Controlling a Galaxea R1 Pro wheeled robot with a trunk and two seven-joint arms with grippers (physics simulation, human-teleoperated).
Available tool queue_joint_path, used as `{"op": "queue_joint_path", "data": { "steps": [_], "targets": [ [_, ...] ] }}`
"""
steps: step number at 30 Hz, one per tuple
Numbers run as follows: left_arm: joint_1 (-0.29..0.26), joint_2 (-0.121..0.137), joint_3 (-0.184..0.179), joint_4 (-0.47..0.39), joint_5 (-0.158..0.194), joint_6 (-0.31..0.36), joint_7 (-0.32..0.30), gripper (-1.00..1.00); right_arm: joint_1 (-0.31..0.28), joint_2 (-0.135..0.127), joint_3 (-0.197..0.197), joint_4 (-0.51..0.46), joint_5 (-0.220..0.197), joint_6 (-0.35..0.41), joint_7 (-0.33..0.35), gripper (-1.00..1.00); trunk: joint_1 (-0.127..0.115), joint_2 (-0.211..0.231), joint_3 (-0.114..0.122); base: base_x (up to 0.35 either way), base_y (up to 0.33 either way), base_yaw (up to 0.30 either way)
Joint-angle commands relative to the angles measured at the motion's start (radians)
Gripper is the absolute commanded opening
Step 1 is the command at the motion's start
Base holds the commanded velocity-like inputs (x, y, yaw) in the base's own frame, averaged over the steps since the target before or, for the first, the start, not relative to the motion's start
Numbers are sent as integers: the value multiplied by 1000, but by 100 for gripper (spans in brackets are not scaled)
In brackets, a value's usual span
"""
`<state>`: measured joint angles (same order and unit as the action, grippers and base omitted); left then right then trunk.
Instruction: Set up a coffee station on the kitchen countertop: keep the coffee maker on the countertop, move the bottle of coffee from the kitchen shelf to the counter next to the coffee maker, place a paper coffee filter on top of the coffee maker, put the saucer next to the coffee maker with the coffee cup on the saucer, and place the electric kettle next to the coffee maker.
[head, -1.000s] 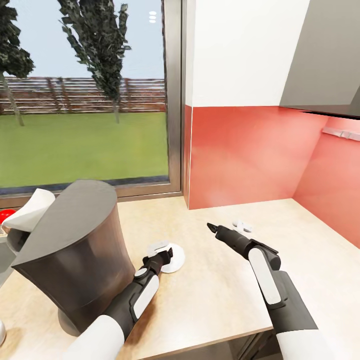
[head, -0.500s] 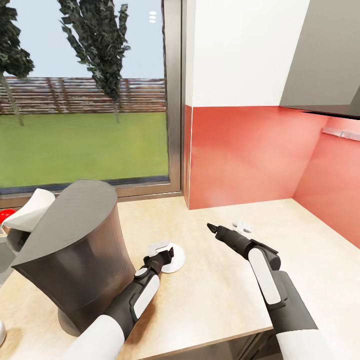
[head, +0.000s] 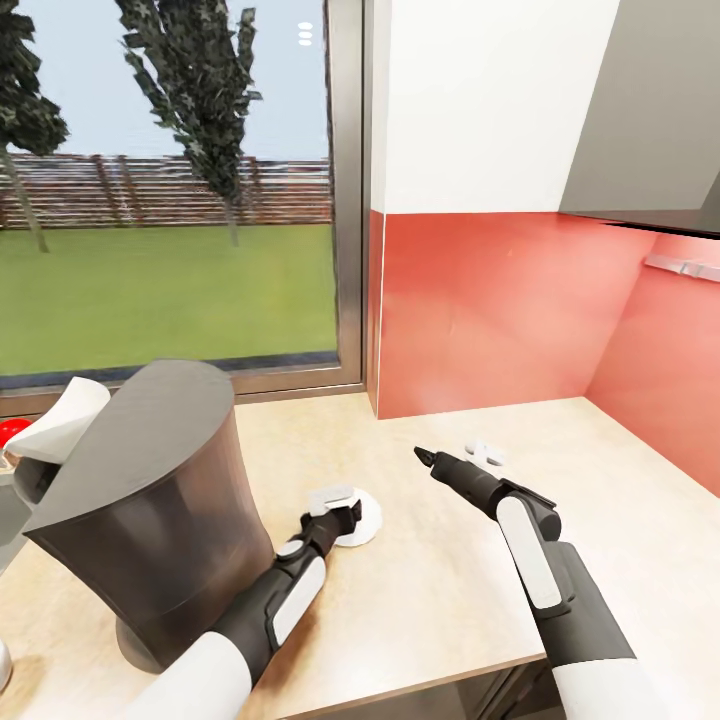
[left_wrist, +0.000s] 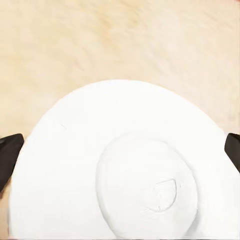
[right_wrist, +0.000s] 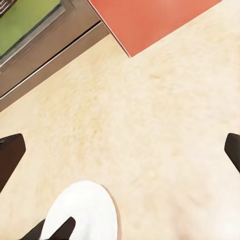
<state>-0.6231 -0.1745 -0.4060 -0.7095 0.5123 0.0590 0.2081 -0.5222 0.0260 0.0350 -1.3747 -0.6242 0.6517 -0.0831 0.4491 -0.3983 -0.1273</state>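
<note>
Low over the saucer (head: 365, 522), left claw (head: 343, 517) spread wide

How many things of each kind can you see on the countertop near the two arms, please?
coffee maker: 1
saucer: 1
Total: 2
</note>
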Motion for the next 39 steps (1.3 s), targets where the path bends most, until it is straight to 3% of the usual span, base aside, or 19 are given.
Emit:
{"op": "queue_joint_path", "data": {
  "steps": [1,10,14,16,19,20,24,39],
  "targets": [
    [0,0,-10,40,25,7,2,100,-1,0,0,-1,-10,3,-9,100,1,-2,-2,0,0,0],
    [1,0,-34,38,28,9,-78,100,-1,0,0,1,-8,3,-9,100,1,-2,-2,0,0,0],
    [1,0,-63,38,32,11,-93,100,-1,0,0,3,-8,3,-9,100,1,-2,-2,0,0,0],
    [2,0,-78,37,48,12,-105,100,-1,0,0,10,-8,3,-9,100,1,-2,-2,0,0,0],
    [1,0,-156,34,122,13,-144,100,-1,1,0,37,-12,3,-8,100,1,-2,-2,0,0,0],
    [0,0,-165,32,129,13,-146,100,-1,1,0,38,-12,3,-8,100,1,-2,-2,0,0,0],
    [21,8,-162,4,103,-6,-139,100,1,23,-1,27,1,6,-21,100,1,-2,-2,0,0,0],
    [24,27,-156,-11,75,8,-136,100,1,10,0,42,1,6,-22,100,1,-2,-2,0,0,0]
  ]
}}
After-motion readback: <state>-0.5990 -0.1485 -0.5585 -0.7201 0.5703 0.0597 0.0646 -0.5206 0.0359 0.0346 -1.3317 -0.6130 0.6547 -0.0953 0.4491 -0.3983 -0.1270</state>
